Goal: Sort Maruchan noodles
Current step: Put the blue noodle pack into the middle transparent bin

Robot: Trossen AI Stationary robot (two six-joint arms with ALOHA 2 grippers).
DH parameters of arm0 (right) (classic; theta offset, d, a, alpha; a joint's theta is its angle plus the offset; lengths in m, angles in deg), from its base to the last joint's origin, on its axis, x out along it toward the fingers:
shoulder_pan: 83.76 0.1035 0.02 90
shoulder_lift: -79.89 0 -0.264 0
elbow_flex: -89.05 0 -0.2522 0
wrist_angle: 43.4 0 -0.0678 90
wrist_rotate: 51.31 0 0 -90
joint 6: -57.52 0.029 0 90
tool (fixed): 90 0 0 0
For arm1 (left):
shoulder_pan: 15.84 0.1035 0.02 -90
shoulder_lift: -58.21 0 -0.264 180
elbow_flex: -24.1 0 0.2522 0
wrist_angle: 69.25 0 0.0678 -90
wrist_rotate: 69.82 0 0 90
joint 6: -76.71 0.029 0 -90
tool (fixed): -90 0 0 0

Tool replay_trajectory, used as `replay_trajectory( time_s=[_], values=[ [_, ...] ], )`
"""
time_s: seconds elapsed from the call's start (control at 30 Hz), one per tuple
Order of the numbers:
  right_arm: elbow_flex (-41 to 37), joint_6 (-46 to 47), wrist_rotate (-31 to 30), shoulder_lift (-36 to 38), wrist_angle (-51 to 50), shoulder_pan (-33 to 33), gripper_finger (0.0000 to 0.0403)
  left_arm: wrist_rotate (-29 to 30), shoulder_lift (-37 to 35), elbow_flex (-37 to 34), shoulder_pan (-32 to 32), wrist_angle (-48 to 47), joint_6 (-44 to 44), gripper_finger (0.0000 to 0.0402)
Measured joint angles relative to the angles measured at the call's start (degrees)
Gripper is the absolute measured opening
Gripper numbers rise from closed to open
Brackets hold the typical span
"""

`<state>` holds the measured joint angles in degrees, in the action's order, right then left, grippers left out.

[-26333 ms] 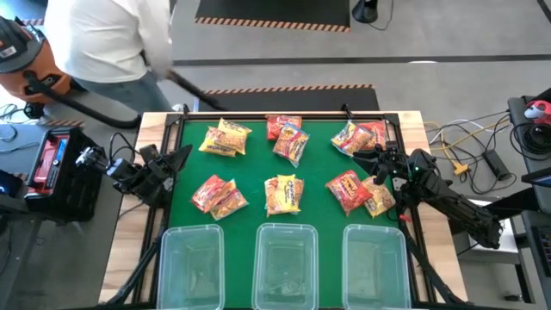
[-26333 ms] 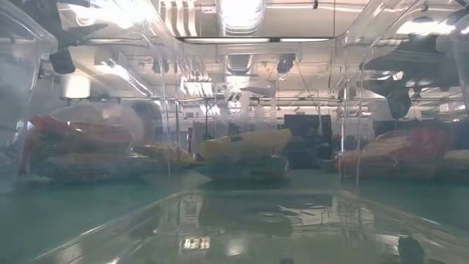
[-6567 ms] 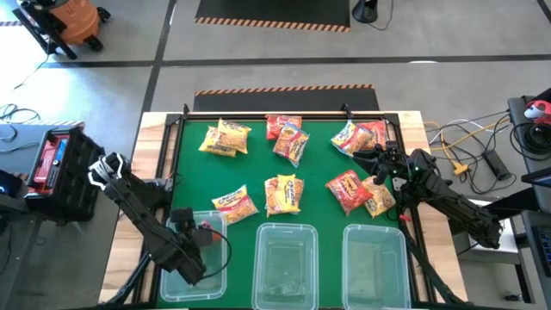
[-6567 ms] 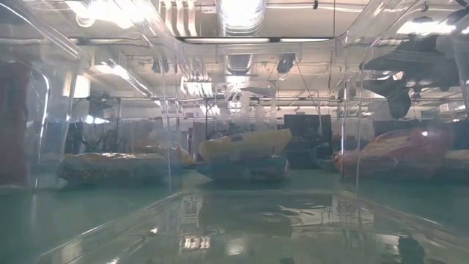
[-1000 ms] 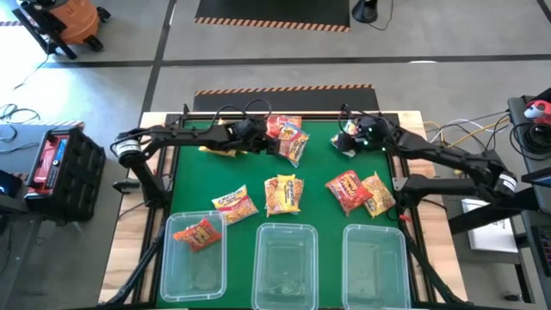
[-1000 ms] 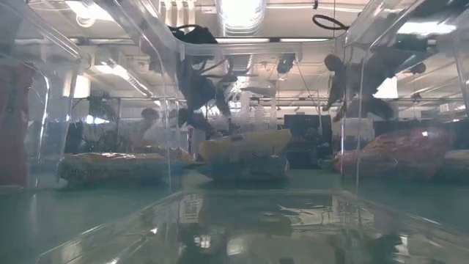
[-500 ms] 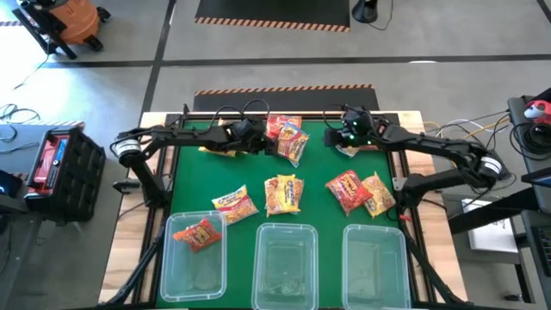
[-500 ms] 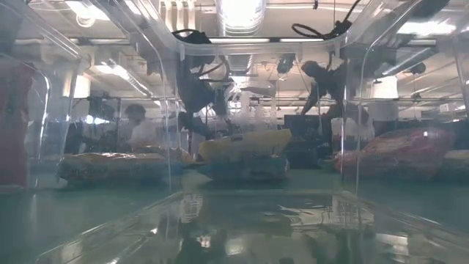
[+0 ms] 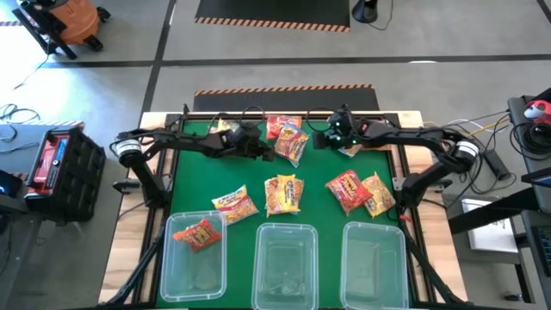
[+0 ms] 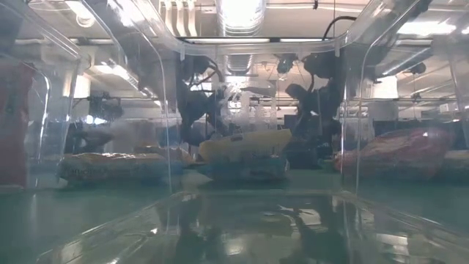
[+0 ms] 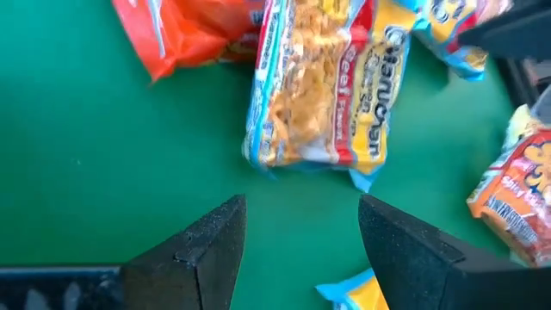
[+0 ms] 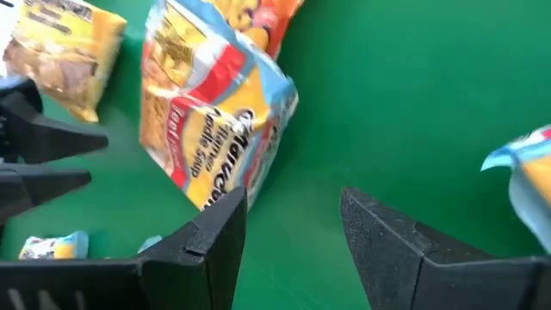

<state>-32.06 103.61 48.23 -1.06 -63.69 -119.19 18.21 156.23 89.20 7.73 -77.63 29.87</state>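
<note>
- right gripper [image 9: 320, 138] has swung in from the table's right edge toward the beef packet [image 9: 291, 145].
- left gripper [image 9: 265, 151] has crept closer too, apparently.

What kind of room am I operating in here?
Likely a robotics lab or workshop: bare concrete floor with hazard-striped tape, loose cables beside the wooden table, an orange shop vacuum, and exposed ceiling ducts.

far-centre packet [image 9: 290, 138] between left claw [image 9: 261, 149] and right claw [image 9: 320, 138] | one packet [image 9: 197, 232] in left tub [image 9: 176, 269]
</note>
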Motion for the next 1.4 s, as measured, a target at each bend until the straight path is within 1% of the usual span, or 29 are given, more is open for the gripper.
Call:
replay_trajectory(
  time_s=[0.17, 0.3, 0.47, 0.53, 0.9, 1.3, 1.4],
  values=[
    [1.29, 0.77, 0.09, -2.01, 0.12, 1.74, 0.0178, -0.38, 1.12, -0.77, -0.04, 2.16, 1.53, 0.0207],
    [2.7, 0.82, -0.11, -3.64, 0.46, 3.66, 0.0178, -0.32, 3.86, -0.61, -0.02, 4.05, 1.46, 0.0207],
    [4.69, 0.81, -0.53, -6.36, 1.55, 4.93, 0.0178, -2.09, 7.63, -0.49, -0.04, 10.02, 0.54, 0.0207],
    [5.57, 0.62, -0.55, -7.36, 1.35, 5.08, 0.0178, -2.04, 8.47, -0.47, -0.04, 10.69, -0.25, 0.0207],
    [9.61, -1.17, -2.32, -12.32, 1.39, 5.06, 0.0178, 1.97, 8.57, -0.49, 0.65, 10.78, 1.35, 0.0207],
    [10.96, -2.42, -2.32, -16.71, 1.4, 5.06, 0.0178, 2.0, 8.57, -0.48, 1.05, 12.93, 3.73, 0.0207],
    [10.96, -2.88, -3.62, -17.2, 1.49, 5.08, 0.0178, 1.99, 8.57, -0.49, 1.09, 13.1, 4.78, 0.0207]
  ],
)
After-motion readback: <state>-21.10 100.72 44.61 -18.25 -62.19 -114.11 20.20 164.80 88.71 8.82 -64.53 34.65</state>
